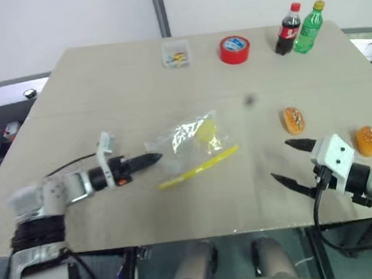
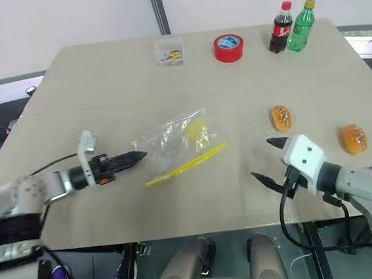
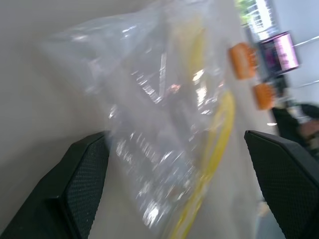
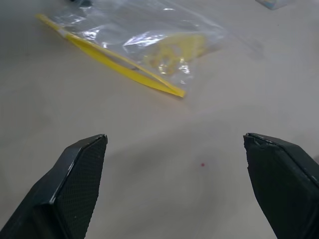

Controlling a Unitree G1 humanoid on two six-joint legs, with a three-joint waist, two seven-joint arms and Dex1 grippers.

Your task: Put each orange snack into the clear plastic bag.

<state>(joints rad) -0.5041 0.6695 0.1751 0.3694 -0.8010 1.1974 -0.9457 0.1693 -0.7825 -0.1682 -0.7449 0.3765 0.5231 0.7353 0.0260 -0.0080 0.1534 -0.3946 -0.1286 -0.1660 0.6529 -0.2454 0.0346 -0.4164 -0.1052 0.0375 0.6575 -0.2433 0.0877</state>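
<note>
The clear plastic bag [image 1: 187, 139] lies flat mid-table, its yellow strip [image 1: 198, 167] on the near side and a pale yellow round item [image 1: 205, 132] inside. My left gripper [image 1: 155, 159] is open, its fingertips at the bag's left edge; in the left wrist view the bag [image 3: 164, 124] sits between the two fingers. Two orange snacks rest on the table to the right: one [image 1: 293, 120] just beyond my right gripper, the other [image 1: 369, 140] near the right edge. My right gripper [image 1: 280, 161] hangs open and empty, pointing left toward the bag [image 4: 144, 45].
Along the far edge stand a small clear box [image 1: 176, 53], a red tape roll [image 1: 234, 49], a cola bottle [image 1: 288, 29] and a green bottle [image 1: 310, 27]. The table's near edge [image 1: 202, 233] runs just below both grippers.
</note>
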